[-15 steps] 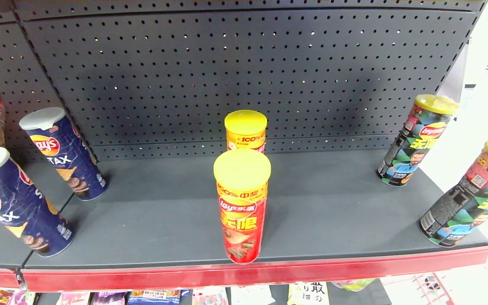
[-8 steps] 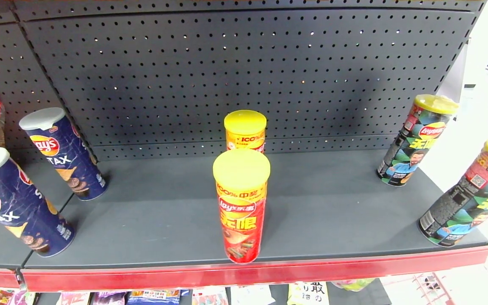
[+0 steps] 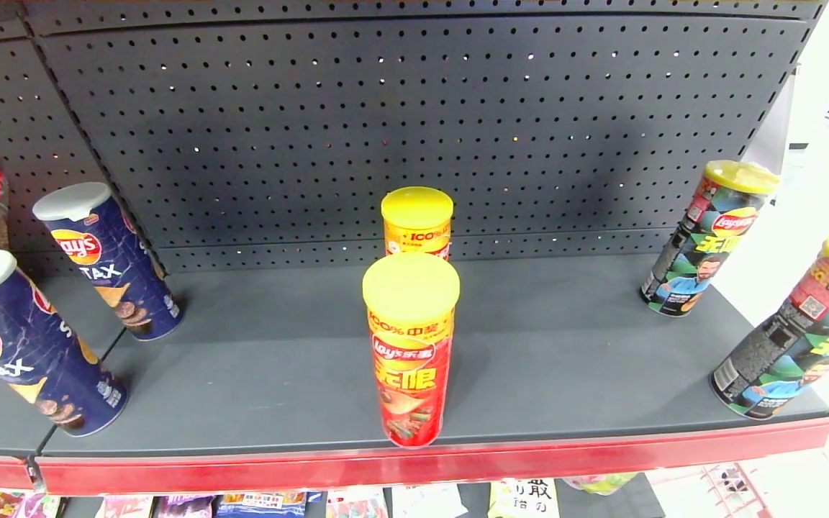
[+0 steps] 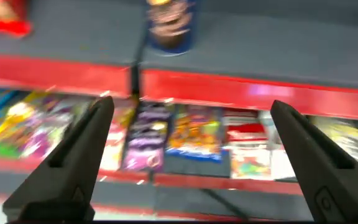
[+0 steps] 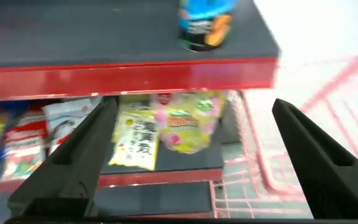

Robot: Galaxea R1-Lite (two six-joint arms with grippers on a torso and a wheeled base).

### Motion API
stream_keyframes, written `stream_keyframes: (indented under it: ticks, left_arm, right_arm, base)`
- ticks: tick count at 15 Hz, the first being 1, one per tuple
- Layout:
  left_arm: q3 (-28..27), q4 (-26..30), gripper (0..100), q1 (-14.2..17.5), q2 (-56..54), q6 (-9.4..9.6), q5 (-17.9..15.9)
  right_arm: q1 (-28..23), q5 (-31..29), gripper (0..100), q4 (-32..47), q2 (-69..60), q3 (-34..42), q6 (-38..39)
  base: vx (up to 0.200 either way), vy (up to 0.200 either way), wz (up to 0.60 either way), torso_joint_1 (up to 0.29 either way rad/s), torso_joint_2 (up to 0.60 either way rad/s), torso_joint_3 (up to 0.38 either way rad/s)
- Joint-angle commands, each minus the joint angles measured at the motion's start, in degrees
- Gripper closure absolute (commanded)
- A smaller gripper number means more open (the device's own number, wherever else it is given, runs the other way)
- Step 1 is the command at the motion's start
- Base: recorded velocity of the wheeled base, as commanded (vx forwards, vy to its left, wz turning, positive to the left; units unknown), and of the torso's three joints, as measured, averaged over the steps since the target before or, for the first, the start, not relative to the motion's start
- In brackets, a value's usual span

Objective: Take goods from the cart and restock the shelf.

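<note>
Your left gripper [image 4: 191,106] and right gripper [image 5: 196,104]: both open, empty. Shelf [image 3: 544,345] lay ahead of both; red can [image 3: 411,352] stood upright at its front edge. Pink cart [image 5: 263,168] near right gripper.

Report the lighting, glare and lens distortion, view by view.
Head view: the wide lens tips the blue cans and green cans outward while the front red can stands straight; the floor past the shelf is washed out white. Left wrist view: a pale sheen runs along the red shelf edge. Right wrist view: the floor around the pink cart is bleached white.
</note>
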Motion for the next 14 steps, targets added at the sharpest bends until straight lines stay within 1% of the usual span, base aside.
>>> stream_keyframes:
  ticks: [1, 2, 3, 4, 5, 6, 8, 9, 10, 14]
  left_arm:
    - [0.0, 0.0, 0, 9.5, 4.5, 0.01, 0.2]
    - [0.1, 0.0, 0, 10.6, 3.8, 0.27, -0.4]
    - [0.5, -0.5, 0, 8.2, -3.0, 1.07, -7.2]
    - [1.1, -1.6, 0, 8.3, -5.8, 3.09, -16.0]
    - [4.3, -8.3, 0, 8.6, -5.8, 3.26, -19.1]
    - [5.2, -10.9, 0, 8.6, -5.8, 3.35, -19.6]
    - [6.7, -12.8, 0, 8.6, -5.8, 4.05, -20.0]
    - [7.2, -14.0, 0, 8.6, -5.8, 5.20, -20.1]
    - [8.6, -14.9, 0, 8.6, -5.8, 8.10, -19.5]
    - [8.6, -14.9, 0, 8.6, -5.8, 7.75, -19.7]
  right_arm:
    - [-1.1, 0.1, 0, -0.2, -1.4, 0.2, 0.2]
    - [-1.1, 0.1, 0, -0.2, -1.4, 0.2, 0.3]
    - [-1.1, 0.1, 0, -0.2, -1.4, 0.2, 0.4]
    - [-1.1, 0.1, 0, -0.2, -1.4, 0.2, 0.3]
    - [-1.1, 0.1, 0, -0.2, -1.4, 0.2, 0.4]
    - [-1.1, 0.1, 0, -0.2, -1.4, 0.2, 0.4]
    - [-1.1, 0.1, 0, -0.2, -1.4, 0.2, 0.4]
    - [-1.1, 0.1, 0, -0.2, -1.4, 0.2, 0.4]
    - [-1.1, 0.1, 0, -0.2, -1.4, 0.2, 0.4]
    - [-1.1, -0.1, 0, -0.2, -1.4, 0.2, 0.4]
  base:
    - [0.000, 0.000, 0.00, 0.000, 0.00, 0.000]
    - [0.000, 0.000, 0.00, 0.000, 0.00, 0.000]
    - [0.000, 0.000, 0.00, 0.000, 0.00, 0.000]
    - [0.000, 0.000, 0.00, 0.000, 0.00, 0.000]
    - [0.000, 0.000, 0.00, 0.000, 0.00, 0.000]
    - [0.000, 0.000, 0.00, 0.000, 0.00, 0.000]
    - [0.000, 0.000, 0.00, 0.000, 0.00, 0.000]
    - [0.000, 0.000, 0.00, 0.000, 0.00, 0.000]
    - [0.000, 0.000, 0.00, 0.000, 0.00, 0.000]
    - [0.000, 0.000, 0.00, 0.000, 0.00, 0.000]
